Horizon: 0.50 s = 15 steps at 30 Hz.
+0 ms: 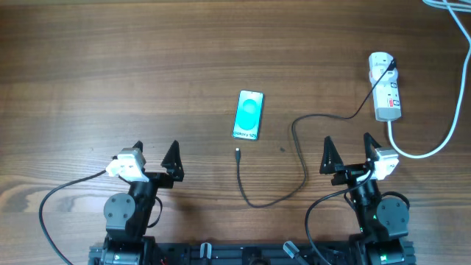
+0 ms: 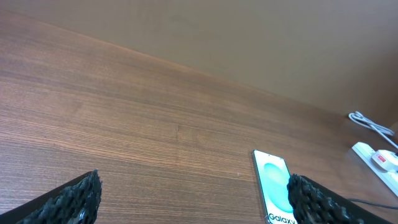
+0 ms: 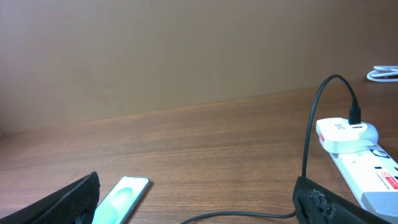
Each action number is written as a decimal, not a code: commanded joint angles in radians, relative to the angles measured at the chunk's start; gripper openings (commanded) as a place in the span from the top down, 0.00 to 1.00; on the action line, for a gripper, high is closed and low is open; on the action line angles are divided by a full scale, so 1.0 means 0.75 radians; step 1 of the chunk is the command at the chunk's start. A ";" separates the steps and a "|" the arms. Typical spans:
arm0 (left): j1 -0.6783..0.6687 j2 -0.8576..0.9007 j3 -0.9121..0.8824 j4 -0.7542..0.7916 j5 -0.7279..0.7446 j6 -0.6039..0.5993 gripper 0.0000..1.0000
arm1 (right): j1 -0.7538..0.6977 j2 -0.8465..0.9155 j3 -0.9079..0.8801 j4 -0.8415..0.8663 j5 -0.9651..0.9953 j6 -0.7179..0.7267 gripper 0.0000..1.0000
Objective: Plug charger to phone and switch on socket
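Note:
The phone (image 1: 249,115) lies flat mid-table, its teal screen lit; it also shows in the left wrist view (image 2: 273,186) and the right wrist view (image 3: 121,198). The charger's thin black cable (image 1: 298,158) runs from a white plug on the socket (image 1: 385,87) at the far right, loops toward me, and ends in a slim tip (image 1: 238,153) just below the phone, apart from it. The socket shows in the right wrist view (image 3: 367,171). My left gripper (image 1: 154,156) and right gripper (image 1: 347,153) are both open and empty near the front edge.
A thick white cord (image 1: 449,88) curves from the socket along the right edge to the far corner. Black arm cables loop at the front by each base. The wooden table (image 1: 110,73) runs wide to the left.

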 commanded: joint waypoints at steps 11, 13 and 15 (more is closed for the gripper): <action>0.012 0.005 -0.003 -0.003 -0.045 0.017 0.00 | 0.009 -0.017 -0.001 0.004 -0.017 -0.023 0.00; 0.012 0.005 -0.003 0.009 -0.083 0.018 0.00 | 0.009 -0.017 -0.001 0.004 -0.017 -0.023 0.00; 0.012 0.005 -0.003 0.012 -0.104 0.018 0.00 | 0.009 -0.017 -0.001 0.004 -0.017 -0.023 0.00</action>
